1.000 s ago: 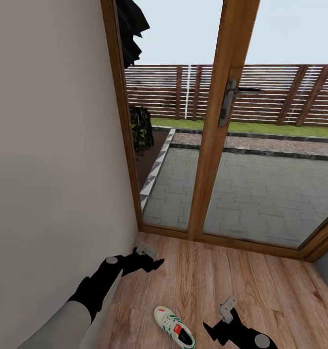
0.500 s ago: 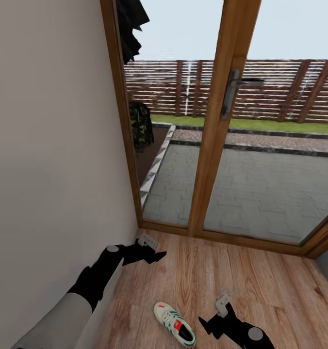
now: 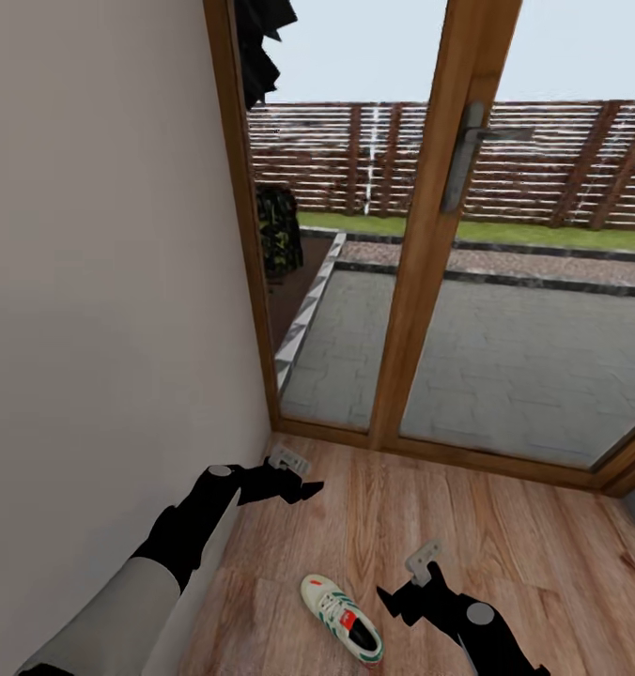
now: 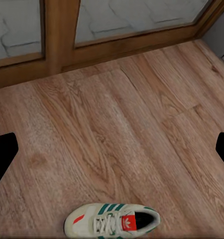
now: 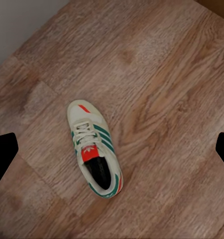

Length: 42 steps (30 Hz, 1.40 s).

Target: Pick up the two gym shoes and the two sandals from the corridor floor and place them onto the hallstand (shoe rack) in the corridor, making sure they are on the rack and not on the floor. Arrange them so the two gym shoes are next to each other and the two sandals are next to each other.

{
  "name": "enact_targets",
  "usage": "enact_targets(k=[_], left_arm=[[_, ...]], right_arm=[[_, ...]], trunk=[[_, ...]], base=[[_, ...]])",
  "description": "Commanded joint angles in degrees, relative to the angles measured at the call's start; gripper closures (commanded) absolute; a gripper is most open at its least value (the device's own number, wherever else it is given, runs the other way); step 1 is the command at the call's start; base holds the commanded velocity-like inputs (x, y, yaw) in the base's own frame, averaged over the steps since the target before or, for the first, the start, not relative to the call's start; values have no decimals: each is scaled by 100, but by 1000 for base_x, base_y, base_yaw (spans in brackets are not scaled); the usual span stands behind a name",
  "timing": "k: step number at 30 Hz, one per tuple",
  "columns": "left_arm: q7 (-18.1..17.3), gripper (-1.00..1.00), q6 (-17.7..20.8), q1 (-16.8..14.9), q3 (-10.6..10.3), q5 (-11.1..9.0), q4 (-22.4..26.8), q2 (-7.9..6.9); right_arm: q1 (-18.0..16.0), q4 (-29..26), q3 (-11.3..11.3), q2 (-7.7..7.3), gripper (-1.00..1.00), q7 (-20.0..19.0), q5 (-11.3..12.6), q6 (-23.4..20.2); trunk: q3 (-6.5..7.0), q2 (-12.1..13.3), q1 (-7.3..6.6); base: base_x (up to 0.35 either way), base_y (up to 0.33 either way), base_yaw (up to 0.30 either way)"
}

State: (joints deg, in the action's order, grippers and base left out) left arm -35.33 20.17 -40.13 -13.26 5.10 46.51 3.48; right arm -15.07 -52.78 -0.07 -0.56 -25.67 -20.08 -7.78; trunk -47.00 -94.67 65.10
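A corridor floor [image 3: 505,526] of wood-grain planks ends at a glazed wooden door [image 3: 421,282] with a patio beyond. One gym shoe [image 3: 341,629] lies upright on the planks, between the left end effector [image 3: 299,488] and the right end effector [image 3: 397,601], both spread wide and empty. It is probably light, with a soft upper and stiffer sole; the heel collar looks the best grip. The right wrist view shows its laces and opening from above; the left wrist view catches them too, at its bottom edge.

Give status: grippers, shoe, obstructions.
Left gripper open, empty, near wall. Right gripper open, empty, beside gym shoe. Shoe upright on corridor floor, ungrasped. Nothing between right gripper and shoe.
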Motion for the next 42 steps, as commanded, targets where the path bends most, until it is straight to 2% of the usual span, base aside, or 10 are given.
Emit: enact_targets(k=[1,13,25,36,42], left_arm=[[-35,-100,23,-3,10,52,10,5],[-44,-100,49,8,5,52,9,6],[-53,-100,53,36,-13,55,-1,1],[-76,-100,48,40,-26,56,-11,4],[-455,-100,48,38,-19,62,-12,3]], right_arm=[[-2,-15,1,0,-100,-26,-33,-30],[-4,-15,18,-11,-100,-41,-103,-39],[-4,66,361,-14,-100,-43,-913,-27],[-4,75,359,-22,-100,-43,-993,3],[-4,75,351,-38,-100,-39,-997,8]], trunk=[[-33,-44,22],[-357,-525,286],[-682,-1007,549],[-979,-1448,791],[-1142,-1689,923]], base=[[0,0,70],[0,0,70],[0,0,72],[0,0,72],[0,0,63]])
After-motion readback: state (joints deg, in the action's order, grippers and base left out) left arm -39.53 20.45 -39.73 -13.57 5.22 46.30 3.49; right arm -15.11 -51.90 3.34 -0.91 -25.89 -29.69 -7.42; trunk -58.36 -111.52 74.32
